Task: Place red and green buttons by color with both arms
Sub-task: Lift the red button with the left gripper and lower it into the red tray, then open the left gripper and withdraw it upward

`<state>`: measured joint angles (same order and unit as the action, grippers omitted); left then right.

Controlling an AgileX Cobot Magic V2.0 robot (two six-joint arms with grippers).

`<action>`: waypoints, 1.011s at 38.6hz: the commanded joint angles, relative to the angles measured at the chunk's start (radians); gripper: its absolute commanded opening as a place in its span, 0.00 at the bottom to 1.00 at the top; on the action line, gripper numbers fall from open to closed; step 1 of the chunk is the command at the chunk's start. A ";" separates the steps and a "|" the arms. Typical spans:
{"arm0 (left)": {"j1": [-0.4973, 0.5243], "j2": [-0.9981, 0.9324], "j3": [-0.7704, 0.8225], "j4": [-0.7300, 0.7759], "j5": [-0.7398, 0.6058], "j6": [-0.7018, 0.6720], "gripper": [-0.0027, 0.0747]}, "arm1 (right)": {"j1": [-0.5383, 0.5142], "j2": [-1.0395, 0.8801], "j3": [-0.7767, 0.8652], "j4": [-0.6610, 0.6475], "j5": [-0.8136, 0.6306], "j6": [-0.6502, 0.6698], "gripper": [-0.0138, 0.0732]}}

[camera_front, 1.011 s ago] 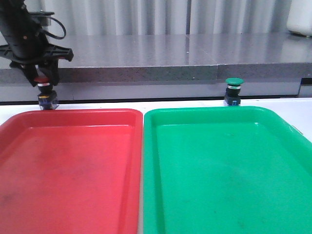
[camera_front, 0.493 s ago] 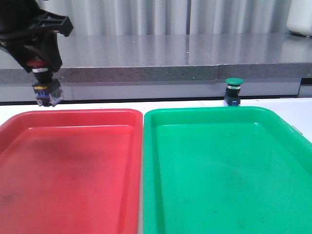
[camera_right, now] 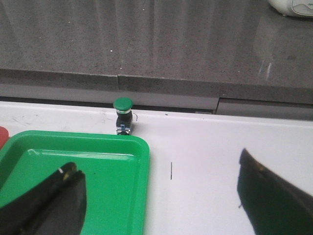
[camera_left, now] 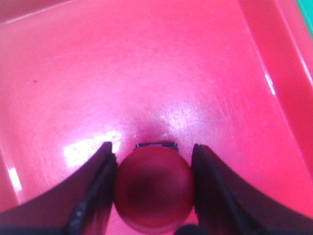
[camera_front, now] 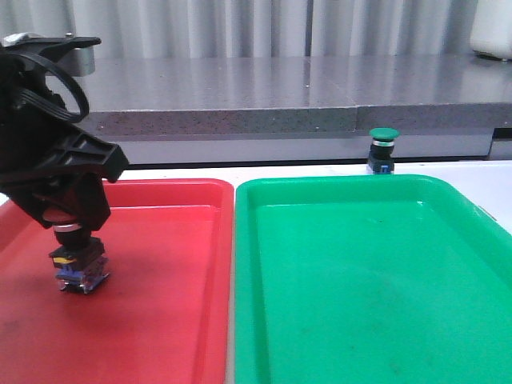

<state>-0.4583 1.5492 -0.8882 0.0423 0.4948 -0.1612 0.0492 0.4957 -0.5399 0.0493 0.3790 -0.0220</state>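
Relocated since the earlier frames: left gripper (camera_front: 70,220), formerly at the upper left behind the trays, now lower left over the red tray (camera_front: 160,304); jaws pinching the dark-red cap of the red button (camera_front: 78,260), black-and-blue base hanging just above or touching the tray floor, cannot tell which; green button (camera_front: 383,150) upright on the white table (camera_front: 496,180), right of centre, just behind the green tray (camera_front: 360,288); right gripper (camera_right: 161,196) jaws spread wide, holding nothing.

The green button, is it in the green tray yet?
Not yet. The green button stands upright on the white table, just behind the green tray's far rim, untouched.
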 commanded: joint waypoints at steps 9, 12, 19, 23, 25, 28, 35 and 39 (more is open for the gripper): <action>-0.009 -0.046 -0.022 -0.018 -0.047 -0.015 0.65 | -0.007 0.008 -0.036 -0.005 -0.074 0.001 0.89; -0.009 -0.066 -0.040 -0.028 -0.034 -0.015 0.69 | -0.007 0.008 -0.036 -0.005 -0.074 0.001 0.89; -0.005 -0.168 -0.086 -0.009 -0.003 -0.015 0.68 | -0.007 0.008 -0.036 -0.005 -0.074 0.001 0.89; 0.034 -0.247 -0.088 0.012 0.004 -0.015 0.64 | -0.007 0.008 -0.036 -0.005 -0.074 0.001 0.89; 0.064 -0.283 -0.088 0.012 0.018 -0.013 0.58 | -0.007 0.008 -0.036 -0.005 -0.074 0.001 0.89; 0.113 -0.339 -0.076 0.013 0.026 -0.013 0.44 | -0.007 0.008 -0.036 -0.005 -0.074 0.001 0.89; 0.212 -0.555 0.037 0.021 -0.028 -0.005 0.06 | -0.007 0.008 -0.036 -0.005 -0.074 0.001 0.89; 0.254 -0.718 0.152 0.027 -0.077 -0.005 0.01 | -0.007 0.008 -0.036 -0.005 -0.074 0.001 0.89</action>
<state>-0.2264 0.9335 -0.7705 0.0619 0.5114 -0.1657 0.0492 0.4957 -0.5399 0.0493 0.3790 -0.0220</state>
